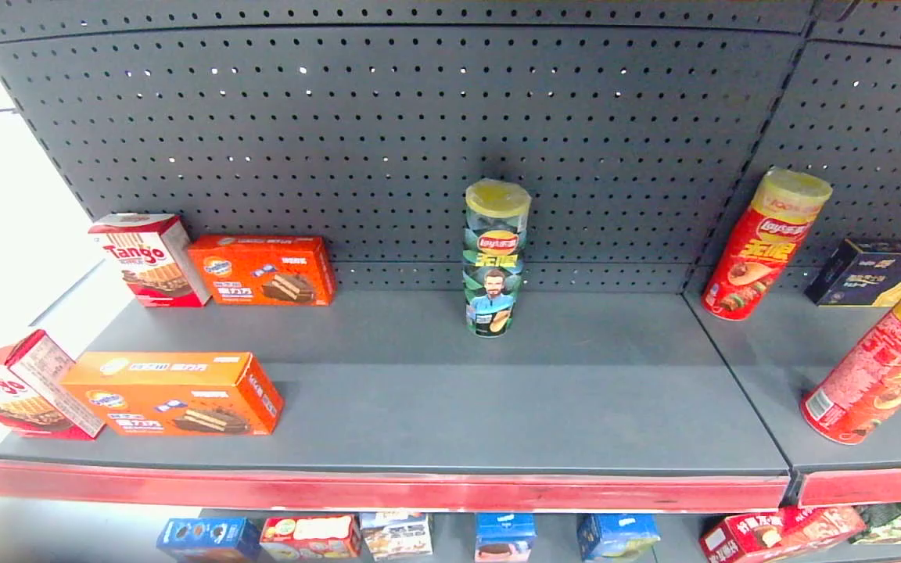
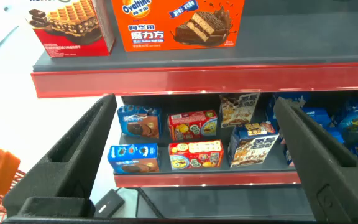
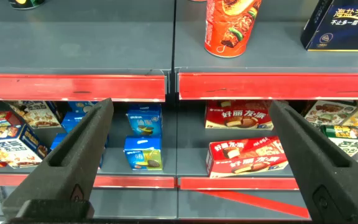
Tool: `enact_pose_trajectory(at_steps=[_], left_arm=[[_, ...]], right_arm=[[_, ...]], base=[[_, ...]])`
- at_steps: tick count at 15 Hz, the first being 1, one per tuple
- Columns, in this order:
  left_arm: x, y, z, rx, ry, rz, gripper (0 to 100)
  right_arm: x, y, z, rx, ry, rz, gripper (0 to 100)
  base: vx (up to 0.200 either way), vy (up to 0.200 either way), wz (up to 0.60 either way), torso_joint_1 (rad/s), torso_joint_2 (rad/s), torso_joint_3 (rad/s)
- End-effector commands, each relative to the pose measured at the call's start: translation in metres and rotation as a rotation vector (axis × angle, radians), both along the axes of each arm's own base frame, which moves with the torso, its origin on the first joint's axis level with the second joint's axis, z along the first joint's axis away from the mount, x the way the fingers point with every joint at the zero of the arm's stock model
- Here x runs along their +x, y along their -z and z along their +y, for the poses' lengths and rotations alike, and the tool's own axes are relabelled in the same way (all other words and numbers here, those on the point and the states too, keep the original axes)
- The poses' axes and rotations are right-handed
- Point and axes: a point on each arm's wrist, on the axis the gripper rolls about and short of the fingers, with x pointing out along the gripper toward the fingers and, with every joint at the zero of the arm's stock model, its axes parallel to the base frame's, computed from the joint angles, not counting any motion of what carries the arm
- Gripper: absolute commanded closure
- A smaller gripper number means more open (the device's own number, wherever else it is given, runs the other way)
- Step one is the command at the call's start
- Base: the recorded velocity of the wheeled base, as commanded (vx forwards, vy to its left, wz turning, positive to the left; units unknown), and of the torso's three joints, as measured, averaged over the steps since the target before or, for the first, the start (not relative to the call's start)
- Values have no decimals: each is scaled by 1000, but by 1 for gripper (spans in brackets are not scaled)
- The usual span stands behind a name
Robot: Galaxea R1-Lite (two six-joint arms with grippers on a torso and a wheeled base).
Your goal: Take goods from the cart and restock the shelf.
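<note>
Both pincers empty; restocking, I judge, barely begun.
My left pincer (image 2: 194,158) and right pincer (image 3: 191,158) stand spread wide, holding nothing, facing the lower tiers (image 2: 191,180). Above, the dark grey metal shelf with red front strip (image 1: 435,407) bears one tall green crisp tube with yellow lid (image 1: 496,258), upright at mid-back, much deck unfilled around it.

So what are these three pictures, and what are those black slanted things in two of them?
A robot with two arms took them. One picture is from a camera on its head, looking down at a grey shelf with a green crisp can, red crisp cans and orange biscuit boxes. The other two are from cameras on its wrists. The black things are its left gripper and right gripper, which pinch like hands. Both are open and hold nothing. Beyond them are lower shelves with snack boxes.
</note>
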Motion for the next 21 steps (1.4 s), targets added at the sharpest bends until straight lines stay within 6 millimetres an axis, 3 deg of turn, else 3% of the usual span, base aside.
enact_pose_trajectory(at_steps=[1,11,21], left_arm=[[0,0,0,0,0,2,0],[0,0,0,-3,2,2,0],[0,0,0,-3,2,2,0]], right_arm=[[0,0,0,0,0,1,0],[0,0,0,0,0,1,0],[0,0,0,1,0,1,0]], base=[[0,0,0,0,0,0],[0,0,0,0,0,0],[0,0,600,6,5,3]])
